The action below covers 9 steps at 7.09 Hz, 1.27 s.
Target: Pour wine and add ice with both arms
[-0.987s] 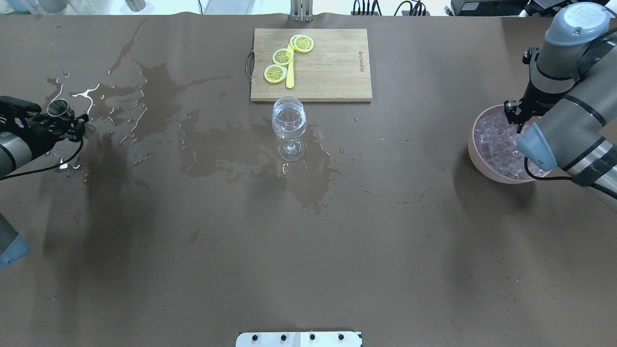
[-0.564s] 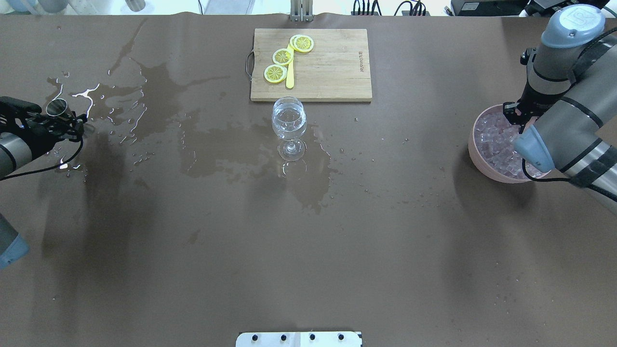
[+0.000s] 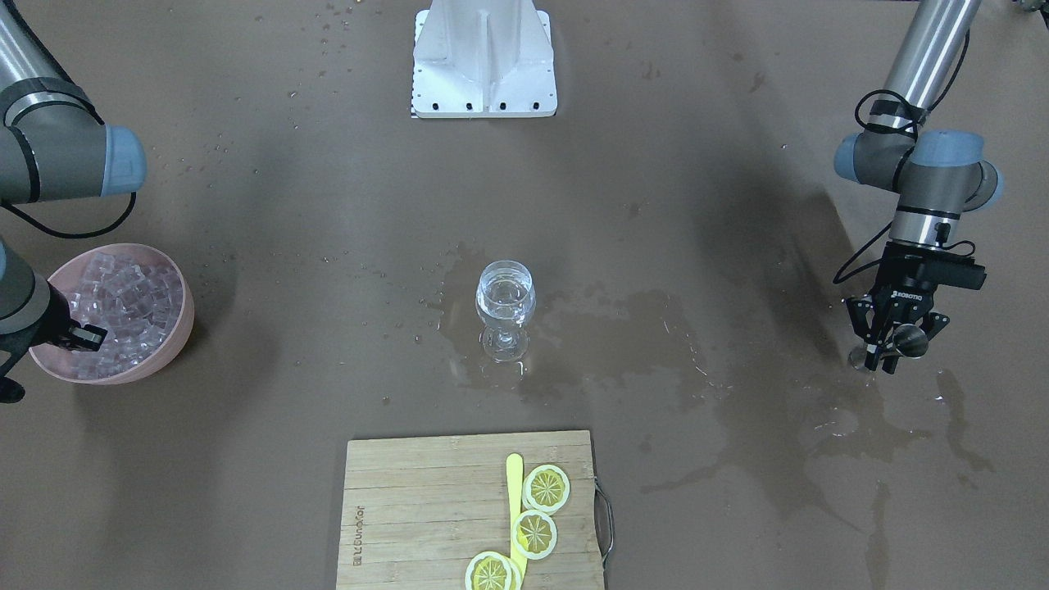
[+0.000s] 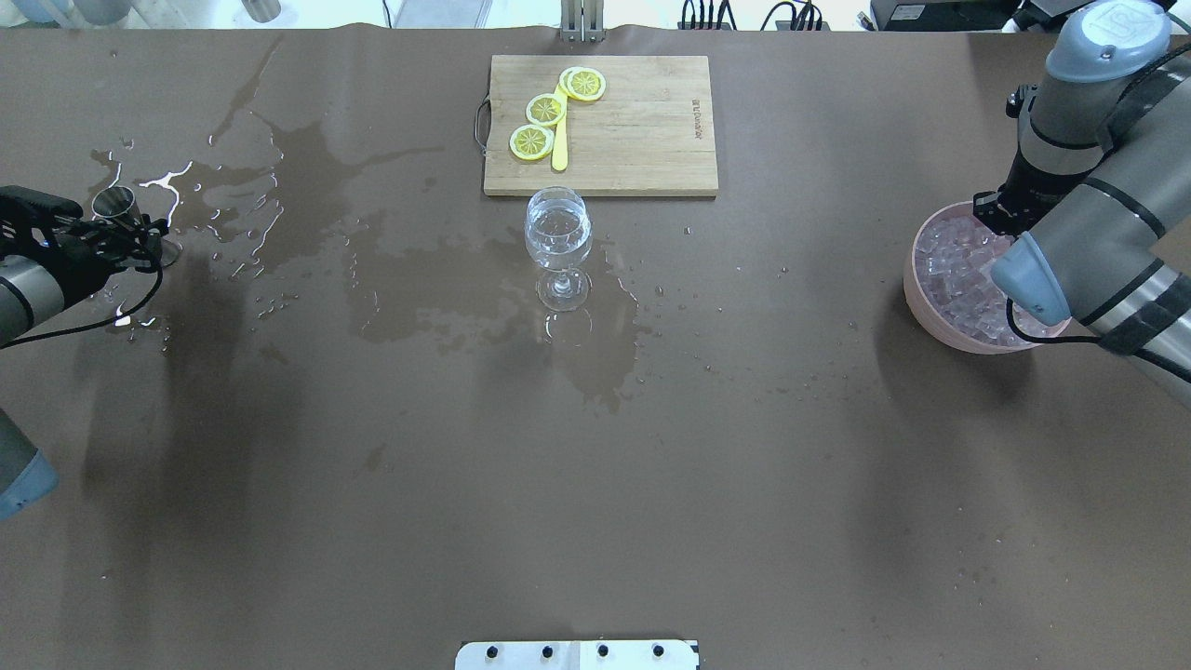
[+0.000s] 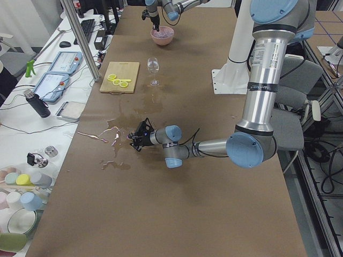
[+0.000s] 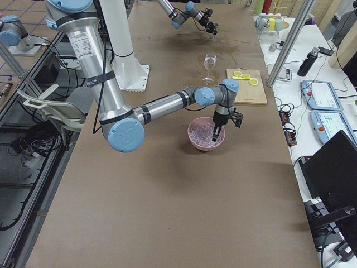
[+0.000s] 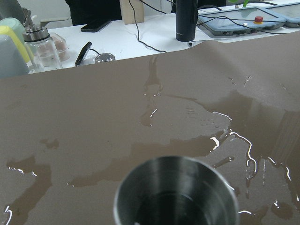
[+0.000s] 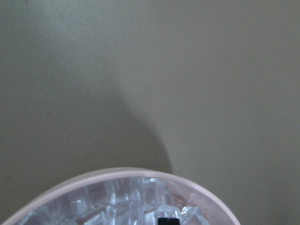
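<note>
On the wet worktop, my right fingers (gap I cannot tell) sit in the right-hand bowl, wine sits in the middle glass, my left fingers clamp the small cup; next I'd pinch one piece of ice.

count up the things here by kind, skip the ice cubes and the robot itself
lemon slices: 3
wine glass: 1
cutting board: 1
yellow stick: 1
pink bowl: 1
metal cup: 1
total: 8
</note>
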Available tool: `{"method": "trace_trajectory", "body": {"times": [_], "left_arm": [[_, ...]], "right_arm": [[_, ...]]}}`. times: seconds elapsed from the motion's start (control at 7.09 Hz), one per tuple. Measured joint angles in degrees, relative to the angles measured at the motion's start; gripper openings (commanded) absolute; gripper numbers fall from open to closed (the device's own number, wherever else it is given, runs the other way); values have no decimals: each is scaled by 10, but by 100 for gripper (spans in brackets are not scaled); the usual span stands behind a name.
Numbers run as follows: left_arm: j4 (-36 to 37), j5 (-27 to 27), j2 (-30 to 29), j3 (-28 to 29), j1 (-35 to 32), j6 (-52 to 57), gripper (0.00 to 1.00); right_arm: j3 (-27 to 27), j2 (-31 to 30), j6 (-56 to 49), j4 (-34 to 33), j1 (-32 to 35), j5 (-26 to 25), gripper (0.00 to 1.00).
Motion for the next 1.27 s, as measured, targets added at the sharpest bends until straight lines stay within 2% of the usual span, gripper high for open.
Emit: {"method": "trace_trajectory", "body": {"times": [0.14, 0.28, 0.7, 0.85, 1.27], "left_arm": [[0, 0, -1, 0, 0, 0, 0], [0, -1, -2, -1, -1, -2, 0], [1, -7, -29, -6, -14, -17, 0], [6, -20, -43, -10, -28, -19, 0], [85, -41, -83, -58, -52, -23, 0]], "right_arm": [[5, 1, 0, -8, 4, 1, 68], [7, 0, 1, -10, 2, 1, 76], [32, -4, 17, -6, -16, 4, 76], [37, -9, 25, -5, -23, 5, 72], [35, -24, 29, -5, -38, 2, 67]]}}
